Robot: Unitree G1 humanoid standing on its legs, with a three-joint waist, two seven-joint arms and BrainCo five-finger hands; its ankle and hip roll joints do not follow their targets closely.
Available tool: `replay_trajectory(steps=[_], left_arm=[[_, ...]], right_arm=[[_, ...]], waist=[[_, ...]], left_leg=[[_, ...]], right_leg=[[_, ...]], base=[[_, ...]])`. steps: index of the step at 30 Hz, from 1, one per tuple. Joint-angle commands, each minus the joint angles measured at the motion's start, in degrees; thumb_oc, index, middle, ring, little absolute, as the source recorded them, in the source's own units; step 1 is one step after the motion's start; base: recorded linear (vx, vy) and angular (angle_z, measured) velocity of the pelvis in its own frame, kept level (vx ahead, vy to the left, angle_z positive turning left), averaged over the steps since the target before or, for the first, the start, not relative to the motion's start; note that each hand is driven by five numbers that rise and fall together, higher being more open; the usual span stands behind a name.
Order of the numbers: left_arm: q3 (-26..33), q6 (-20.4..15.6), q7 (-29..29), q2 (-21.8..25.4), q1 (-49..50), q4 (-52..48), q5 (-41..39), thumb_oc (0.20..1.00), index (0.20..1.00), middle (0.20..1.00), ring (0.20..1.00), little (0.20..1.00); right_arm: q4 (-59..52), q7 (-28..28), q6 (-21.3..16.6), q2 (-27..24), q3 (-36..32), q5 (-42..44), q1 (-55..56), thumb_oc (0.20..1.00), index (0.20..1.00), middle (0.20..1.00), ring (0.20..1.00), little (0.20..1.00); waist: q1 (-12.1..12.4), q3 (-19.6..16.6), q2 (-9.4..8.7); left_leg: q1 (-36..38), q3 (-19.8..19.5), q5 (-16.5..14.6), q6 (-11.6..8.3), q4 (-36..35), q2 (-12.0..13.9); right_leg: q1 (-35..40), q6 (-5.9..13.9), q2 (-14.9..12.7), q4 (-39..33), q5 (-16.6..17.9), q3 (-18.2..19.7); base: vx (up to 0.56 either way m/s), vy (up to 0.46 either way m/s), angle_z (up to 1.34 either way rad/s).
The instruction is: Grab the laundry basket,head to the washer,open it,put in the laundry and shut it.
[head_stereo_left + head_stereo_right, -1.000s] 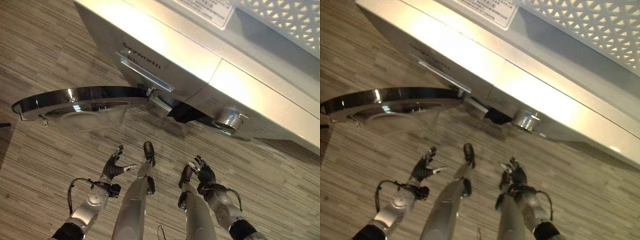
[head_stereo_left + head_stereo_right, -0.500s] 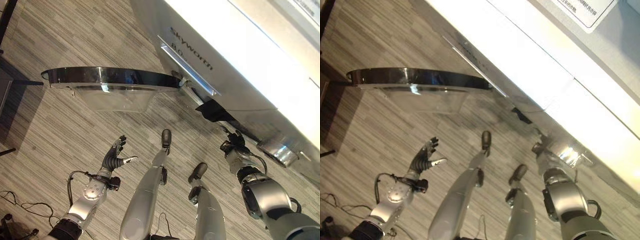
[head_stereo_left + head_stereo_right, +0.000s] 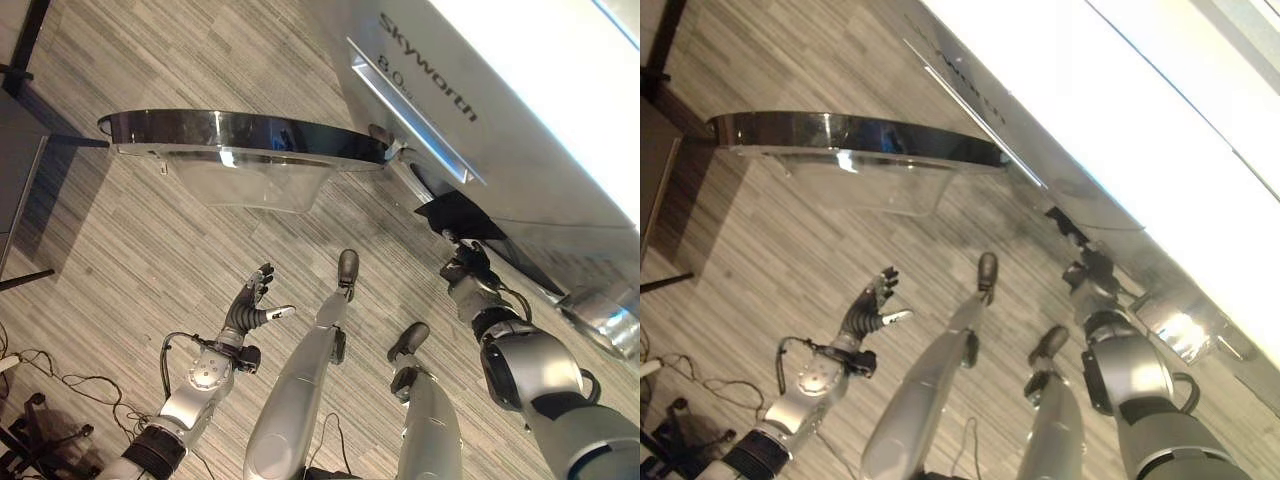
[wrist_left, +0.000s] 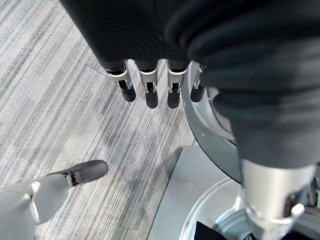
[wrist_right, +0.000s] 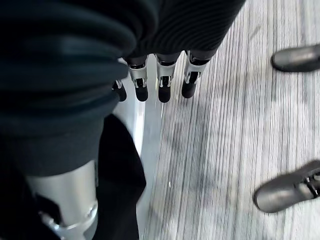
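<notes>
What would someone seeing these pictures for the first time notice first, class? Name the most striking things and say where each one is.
The washer door stands wide open, its round dark rim and clear bowl sticking out over the grey wood-grain floor. Beside it is the white washer, with dark laundry hanging out of its opening. The right hand is up at that dark cloth, while the left hand hangs over the floor with straight fingers.
</notes>
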Motion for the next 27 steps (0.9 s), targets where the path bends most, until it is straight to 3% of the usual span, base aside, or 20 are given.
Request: replay_trajectory(steps=[1, 8, 9, 10, 11, 14, 17, 21, 25, 27], left_arm=[[-4.04, -0.98, -0.11, -2.62, -0.31, -0.13, -0.37, 1.000, 1.000, 1.000, 1.000, 1.000], [-4.94, -0.80, 0.58, -2.05, -0.15, -0.26, -0.67, 1.000, 1.000, 1.000, 1.000, 1.000], [-5.02, -0.81, 0.67, -2.02, -0.17, -0.25, -0.56, 1.000, 1.000, 1.000, 1.000, 1.000], [-5.03, -0.81, 0.80, -1.92, 0.03, -0.08, -0.55, 1.000, 1.000, 1.000, 1.000, 1.000], [-4.99, -0.85, 1.02, -1.79, 0.20, 0.09, -0.46, 1.000, 1.000, 1.000, 1.000, 1.000], [-4.81, -1.02, 1.82, -1.54, 0.32, -0.21, -0.03, 1.000, 1.000, 1.000, 1.000, 1.000], [-3.69, -1.10, 2.43, -1.22, 0.45, -0.62, -0.09, 1.000, 1.000, 1.000, 1.000, 1.000], [-2.16, -1.10, 3.61, -1.92, 0.33, 1.80, -0.28, 1.000, 1.000, 1.000, 1.000, 1.000], [-1.84, -1.23, 4.49, -1.95, 1.10, 2.11, -1.00, 1.000, 1.000, 1.000, 1.000, 1.000], [-2.16, -1.34, 4.54, -1.41, 1.21, 2.11, -1.16, 1.000, 1.000, 1.000, 1.000, 1.000]], right_arm=[[-0.18, 0.07, -0.73, -0.82, -0.25, 1.76, 0.46, 1.000, 1.000, 1.000, 1.000, 1.000], [-0.83, -2.00, -1.97, -3.15, -0.89, 3.62, -5.44, 1.000, 1.000, 1.000, 1.000, 1.000], [-0.87, -2.15, -2.08, -3.82, -0.75, 3.74, -6.16, 0.749, 0.749, 0.749, 0.749, 0.749], [-1.09, -2.52, -2.24, -4.33, -0.41, 3.37, -6.73, 0.438, 0.438, 0.438, 0.438, 0.438], [-1.25, -3.16, -2.38, -5.03, 0.13, 2.47, -7.45, 0.200, 0.200, 0.200, 0.200, 0.200], [-2.52, -6.36, -3.28, -7.05, 2.33, -2.54, -10.03, 0.200, 0.200, 0.200, 0.200, 0.200], [-6.27, -7.58, -4.85, -8.40, 2.13, -1.29, -10.63, 0.200, 0.200, 0.200, 0.200, 0.200], [-20.28, -10.24, -9.46, -9.20, 2.78, -0.04, -10.31, 0.200, 0.200, 0.200, 0.200, 0.200], [-33.15, -18.13, -14.96, -9.30, -1.06, -2.79, -11.89, 0.200, 0.200, 0.200, 0.200, 0.200], [-33.65, -20.65, -15.31, -10.10, -2.02, -4.64, -13.61, 0.200, 0.200, 0.200, 0.200, 0.200]], waist=[[1.87, -0.43, 4.25], [3.30, -0.43, 4.47], [3.42, -0.36, 4.50], [3.53, -0.47, 4.36], [3.57, -0.52, 4.18], [3.42, -0.37, 3.76], [2.62, -0.34, 2.90], [0.32, -0.42, 0.64], [-0.94, -0.84, -0.74], [-0.88, -1.01, -0.87]], left_leg=[[0.12, 0.46, -9.23, -0.04, 1.63, -5.39], [-0.84, 0.09, -9.64, -0.01, 3.10, -5.55], [-0.91, -0.03, -9.68, -0.03, 3.29, -5.60], [-0.89, -0.11, -9.73, -0.02, 3.37, -5.56], [-0.91, -0.05, -9.75, 0.00, 3.54, -5.52], [-0.79, 0.17, -9.87, -0.05, 4.08, -5.18], [-0.34, 0.58, -9.95, -0.20, 4.20, -4.81], [0.81, 0.82, -9.83, -0.49, 3.57, -3.99], [1.62, 0.65, -9.40, -0.64, 2.32, -3.85], [1.82, 0.36, -9.22, -0.68, 1.92, -4.03]], right_leg=[[6.28, -4.54, 7.40, -2.90, 3.37, -3.32], [5.88, -4.78, 7.17, -1.98, 2.48, -3.93], [5.85, -4.77, 7.13, -1.81, 2.46, -4.00], [5.87, -4.71, 7.10, -1.73, 2.49, -3.95], [5.89, -4.66, 7.10, -1.61, 2.54, -3.91], [6.20, -4.60, 6.98, -1.37, 2.71, -3.92], [6.77, -4.45, 6.94, -1.58, 3.12, -3.62], [7.60, -4.33, 7.19, -2.68, 3.80, -2.67], [9.08, -4.28, 7.57, -4.49, 4.39, -2.27], [9.44, -4.33, 7.81, -4.98, 4.43, -2.42]], base=[[0.02, 0.019, 0.06], [0.02, 0.013, 0.10], [0.01, 0.009, 0.07], [0.01, 0.005, 0.04], [0.00, 0.000, 0.00], [0.00, 0.000, 0.00], [-0.01, 0.037, 0.01], [-0.01, 0.015, -0.03], [0.00, -0.011, -0.15], [0.00, -0.023, -0.09]])
